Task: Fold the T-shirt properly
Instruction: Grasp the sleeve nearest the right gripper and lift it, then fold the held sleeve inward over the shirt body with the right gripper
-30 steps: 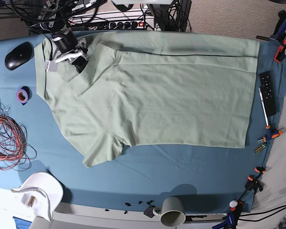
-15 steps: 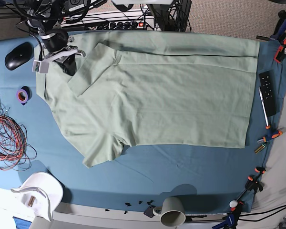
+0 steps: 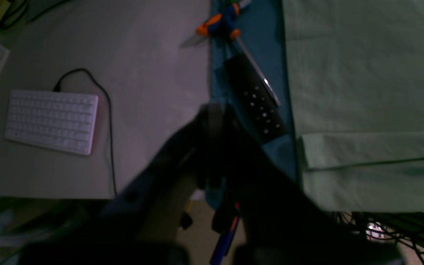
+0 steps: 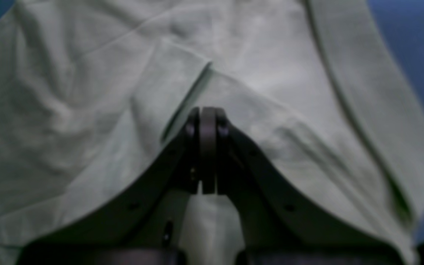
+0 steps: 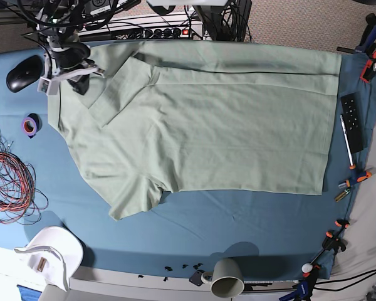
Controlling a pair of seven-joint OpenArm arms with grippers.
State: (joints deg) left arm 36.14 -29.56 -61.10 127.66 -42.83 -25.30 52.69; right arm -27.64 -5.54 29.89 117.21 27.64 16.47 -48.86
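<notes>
On the blue-clothed counter [image 5: 194,226] the T-shirt [image 5: 219,119] lies spread nearly flat, collar end toward the mouse [image 5: 24,72] at the far left and hem toward the black remote [image 5: 351,120] at the far right; the strip of its body along the edge farthest from the mug [image 5: 227,278] is already turned over on itself, and the sleeve on that side is folded in across the chest. Left to right from the mouse: the right claw [image 4: 201,121] hangs above the collar end, its jaws pressed flat together with no cloth between them in the wrist view, the shirt rumpled beneath. The near sleeve, on the mug's side of the shirt, sticks out unfolded. Beyond the remote, off the hem end, the left claw [image 3: 215,110] appears dark and blurred over the counter's edge, drawn fully closed and seemingly empty. The task looks to be at an early stage, one long side turned in. The next move likely calls for an opened claw to pinch the near sleeve or near edge and carry it over the body.
</notes>
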